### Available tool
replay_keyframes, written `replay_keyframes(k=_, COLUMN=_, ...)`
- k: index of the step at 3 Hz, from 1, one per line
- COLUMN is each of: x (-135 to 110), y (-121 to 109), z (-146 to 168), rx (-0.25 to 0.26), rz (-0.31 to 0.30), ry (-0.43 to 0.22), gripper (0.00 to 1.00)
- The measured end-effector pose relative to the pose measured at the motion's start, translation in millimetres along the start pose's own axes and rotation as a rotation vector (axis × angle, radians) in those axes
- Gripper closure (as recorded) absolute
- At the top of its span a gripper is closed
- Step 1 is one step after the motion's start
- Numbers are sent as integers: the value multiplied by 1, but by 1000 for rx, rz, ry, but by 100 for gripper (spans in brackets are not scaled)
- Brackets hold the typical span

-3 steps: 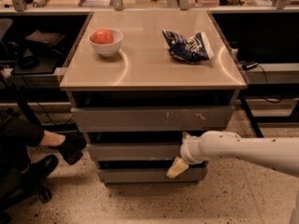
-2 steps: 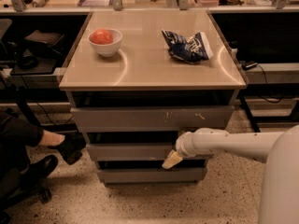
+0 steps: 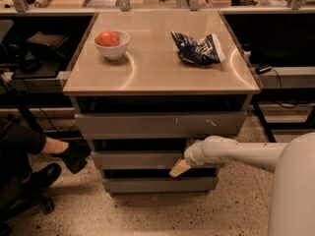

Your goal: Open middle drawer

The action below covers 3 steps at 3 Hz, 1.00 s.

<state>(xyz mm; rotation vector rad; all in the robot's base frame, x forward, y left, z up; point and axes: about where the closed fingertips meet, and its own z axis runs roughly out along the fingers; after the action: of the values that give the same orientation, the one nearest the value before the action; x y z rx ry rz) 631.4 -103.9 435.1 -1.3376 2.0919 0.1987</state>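
Note:
The middle drawer (image 3: 133,160) is a wide, plain grey front in the cabinet under the beige tabletop, between a taller scratched top front (image 3: 157,125) and a narrow bottom front (image 3: 157,184). It looks closed, flush with the others. My gripper (image 3: 178,168) comes in from the right on a white arm. Its cream tip sits at the lower right part of the middle drawer front, pointing down-left, close to or touching it.
On the tabletop (image 3: 157,77) stand a white bowl with a red fruit (image 3: 111,43) and a crumpled blue chip bag (image 3: 198,48). A seated person's leg and black shoe (image 3: 69,154) are left of the cabinet. Dark desks flank both sides.
My arm has swung left and my gripper has slid left along the middle drawer front. The drawers have not moved.

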Motion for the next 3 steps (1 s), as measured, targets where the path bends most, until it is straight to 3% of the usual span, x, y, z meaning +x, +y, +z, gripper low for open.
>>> replay_keyframes(k=1, x=0, y=0, z=0, rx=0, rz=0, ry=0, gripper=0)
replay_keyframes(k=3, x=0, y=0, z=0, rx=0, rz=0, ry=0, gripper=42)
